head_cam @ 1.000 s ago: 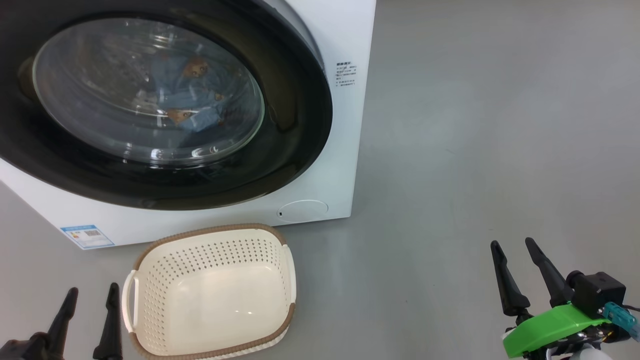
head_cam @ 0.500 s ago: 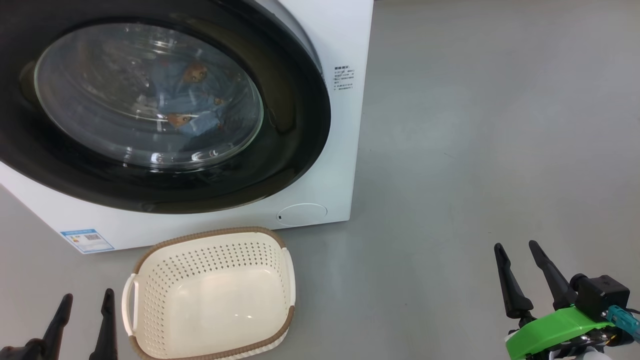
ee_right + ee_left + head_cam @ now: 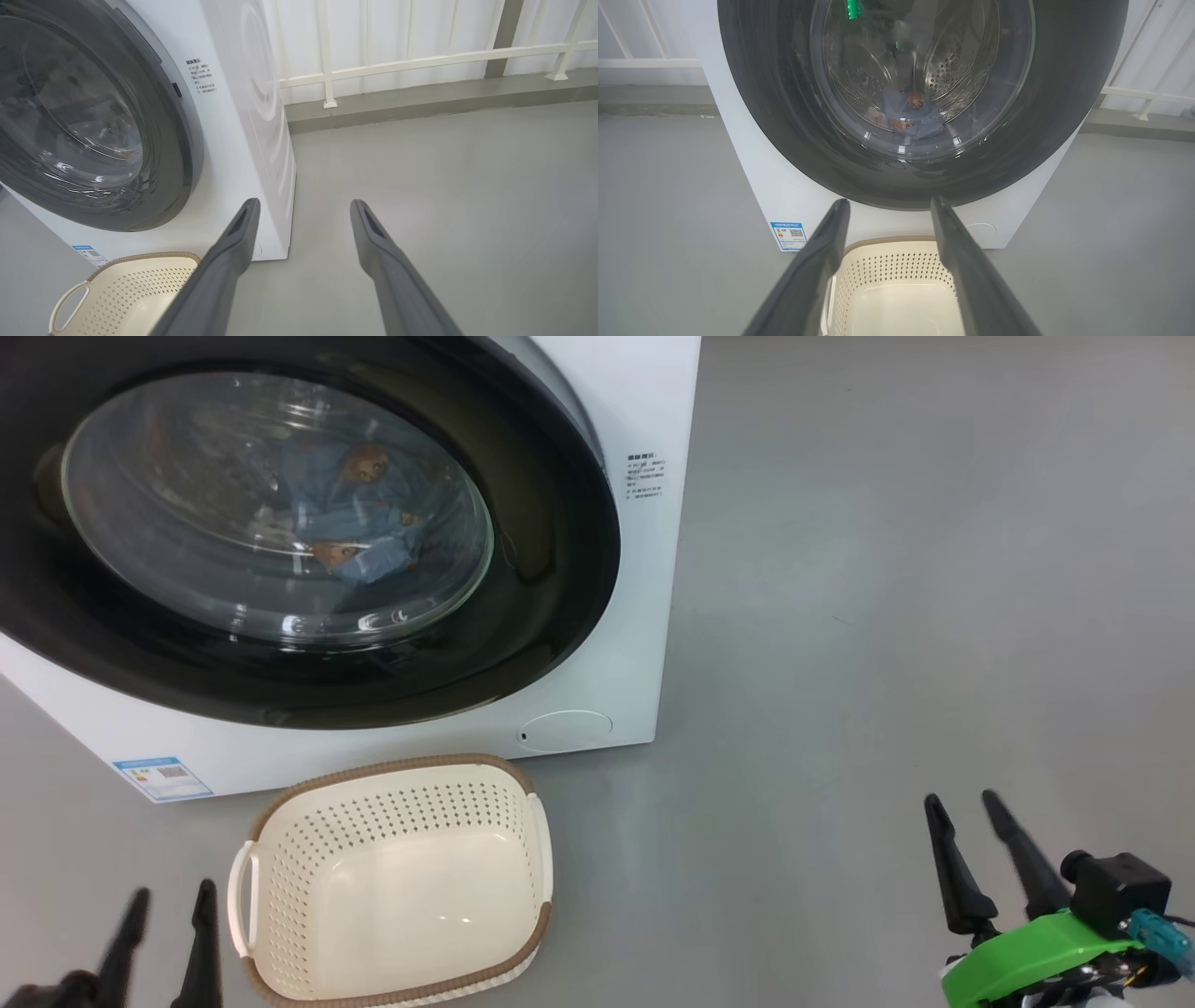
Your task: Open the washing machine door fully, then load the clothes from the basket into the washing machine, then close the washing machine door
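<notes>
The white washing machine (image 3: 644,616) stands at the upper left, its glossy black door (image 3: 551,569) lying flush against the front. Through the glass I see light blue clothes (image 3: 350,527) with bear prints inside the drum; they are also visible in the left wrist view (image 3: 910,114). The cream basket (image 3: 401,803) sits on the floor before the machine and holds nothing. My left gripper (image 3: 173,891) hovers open just left of the basket, pointing at the door (image 3: 784,116). My right gripper (image 3: 960,798) is open over bare floor at the lower right, well away from the machine (image 3: 243,93).
A round flap (image 3: 565,729) and a blue label sticker (image 3: 161,777) sit low on the machine's front. A white railing (image 3: 420,60) on a grey kerb runs behind the machine. Grey floor (image 3: 887,616) stretches to the right.
The head view has wobbled slightly. Both grippers sit a touch lower in the picture and stay open; the left fingers are a little blurred. The door, clothes and basket are unchanged.
</notes>
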